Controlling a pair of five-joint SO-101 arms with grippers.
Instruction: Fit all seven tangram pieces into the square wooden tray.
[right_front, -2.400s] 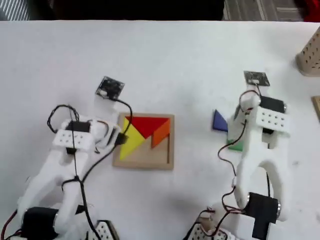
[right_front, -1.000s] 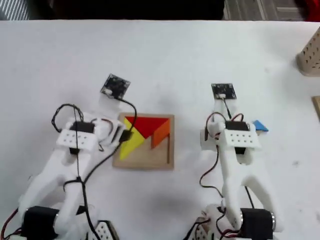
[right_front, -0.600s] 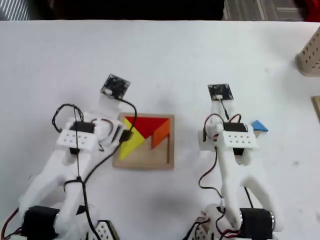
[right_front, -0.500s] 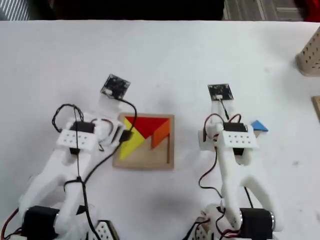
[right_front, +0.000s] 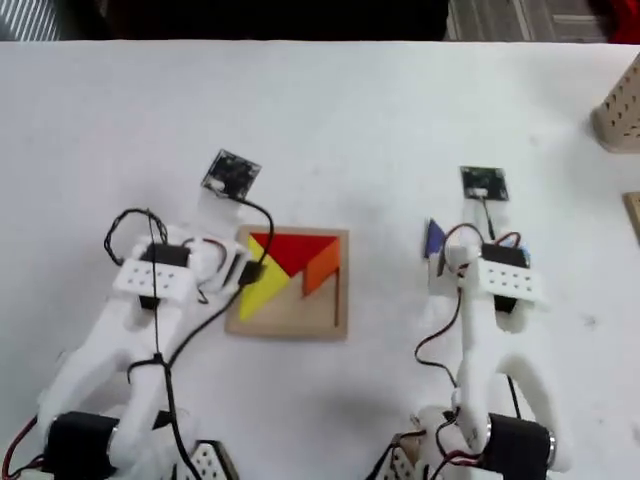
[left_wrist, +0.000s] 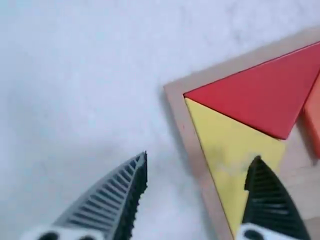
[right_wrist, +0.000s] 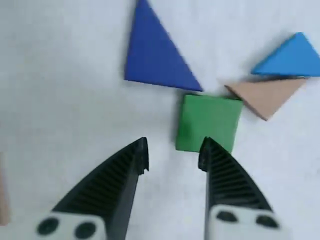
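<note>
While the right claw (right_wrist: 174, 150) is hanging released over the white surface (right_wrist: 60, 100), the green square (right_wrist: 209, 122) is lying just ahead of it, sitting off toward one finger and not centred in the gap, so the coming grasp is probably calling for a small sideways shift. The left claw (left_wrist: 200, 160) is gaping too, straddling the wooden tray (left_wrist: 175, 110) rim by the yellow triangle (left_wrist: 230, 145), leaving the right arm nearer the loose pieces
</note>
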